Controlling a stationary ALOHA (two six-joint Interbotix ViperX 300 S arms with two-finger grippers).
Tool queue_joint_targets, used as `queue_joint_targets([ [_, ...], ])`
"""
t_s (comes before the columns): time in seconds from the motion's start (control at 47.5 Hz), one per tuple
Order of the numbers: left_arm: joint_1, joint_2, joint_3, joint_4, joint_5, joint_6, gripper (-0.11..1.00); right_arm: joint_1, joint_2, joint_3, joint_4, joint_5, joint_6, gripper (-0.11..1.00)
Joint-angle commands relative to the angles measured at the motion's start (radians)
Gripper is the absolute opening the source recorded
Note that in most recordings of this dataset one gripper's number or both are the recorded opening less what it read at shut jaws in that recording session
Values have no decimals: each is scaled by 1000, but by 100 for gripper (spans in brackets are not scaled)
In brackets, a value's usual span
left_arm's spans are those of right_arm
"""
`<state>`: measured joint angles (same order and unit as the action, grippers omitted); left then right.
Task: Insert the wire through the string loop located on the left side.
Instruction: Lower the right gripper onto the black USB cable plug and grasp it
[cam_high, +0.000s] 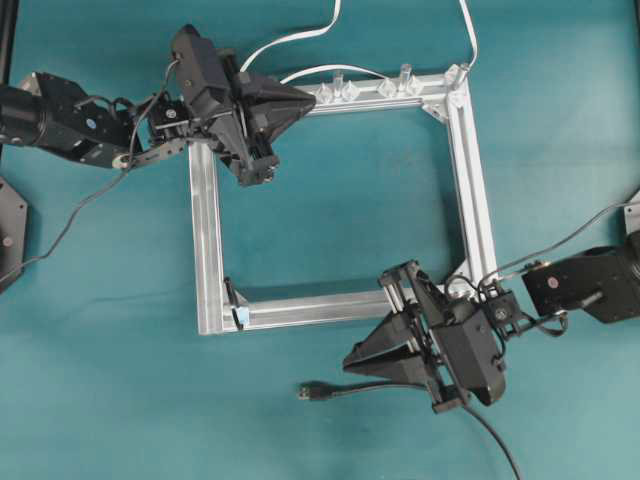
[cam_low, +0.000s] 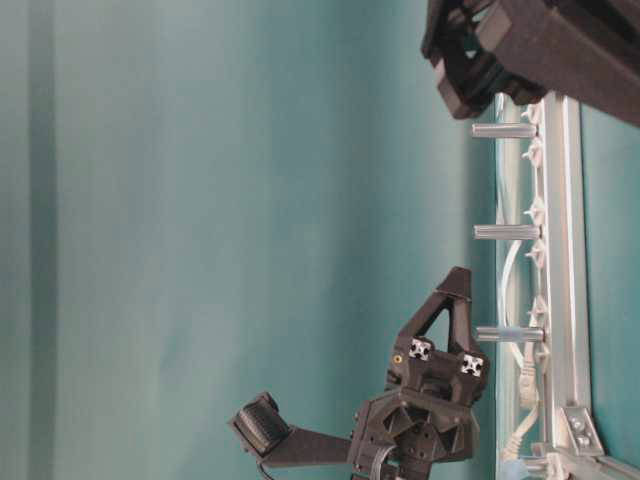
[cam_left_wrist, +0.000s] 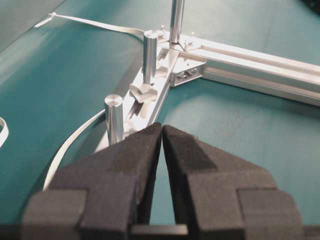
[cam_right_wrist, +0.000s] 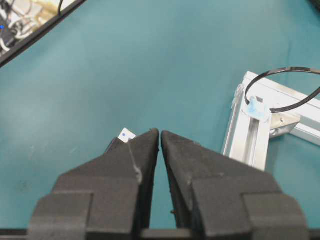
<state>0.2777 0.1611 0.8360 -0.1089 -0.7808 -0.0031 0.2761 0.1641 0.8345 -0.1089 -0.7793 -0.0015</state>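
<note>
Right now your left gripper (cam_high: 306, 100) hangs over the far left corner of the aluminium frame (cam_high: 206, 215), and its fingers (cam_left_wrist: 142, 150) are pressed together on nothing, as the left wrist view shows. Ahead of them in that view you see the frame's far rail with its upright metal posts (cam_left_wrist: 114, 120) and a white cable (cam_left_wrist: 75, 142) curving across the bench beside the rail.

Your right gripper (cam_high: 349, 362) sits just outside the frame's near rail, toward the near right corner, tips pointing left along the bench (cam_high: 100, 400). Its fingers (cam_right_wrist: 145, 150) are also together with only a hairline seam between them, and they grip nothing.

Look for the wire (cam_high: 400, 388) on the bench close to the near edge: it lies just below your right gripper, running from under the wrist leftward and ending in its plug (cam_high: 309, 392), which has a silver tip. The plug rests free on the bench, near the fingertips but not between them; in the right wrist view its pale end peeks out just beside the left finger.

You find the string loop (cam_high: 232, 296) at the near left corner of the frame, standing up from a pale-blue bit on the rail. From the right wrist camera it shows as a thin black arc (cam_right_wrist: 282, 90) rising above the frame's corner, well apart from the plug.
</note>
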Motion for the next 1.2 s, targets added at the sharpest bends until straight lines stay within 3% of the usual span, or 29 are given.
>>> queue_joint_targets([
  [0.0,-6,-64,-21,44,29,8,15,-6,2,-14,5,-2,14,20],
  [0.042,-6,-81,-21,46,57,11,12,-6,2,-17,28,17,18,18],
  [0.105,-6,-104,-20,48,106,12,1,-6,0,-26,63,49,34,5],
  [0.147,-6,-120,-20,51,140,12,0,-6,-5,-29,78,71,46,0],
  [0.253,-11,-153,-14,52,215,12,0,-5,-14,-38,83,100,72,0],
  [0.526,-23,-196,8,51,265,-2,1,0,-21,-46,92,109,83,1],
  [0.611,-26,-207,9,51,279,-5,10,8,-23,-52,124,114,83,15],
  [0.716,-26,-230,15,49,321,-9,39,21,-23,-63,221,144,77,45],
  [0.8,-26,-249,26,49,353,-9,63,37,-21,-63,267,153,71,69],
  [0.842,-26,-259,35,49,365,-9,68,44,-20,-63,284,155,69,78],
  [1.179,-31,-360,109,49,379,-9,71,91,-12,-64,371,161,63,79],
])
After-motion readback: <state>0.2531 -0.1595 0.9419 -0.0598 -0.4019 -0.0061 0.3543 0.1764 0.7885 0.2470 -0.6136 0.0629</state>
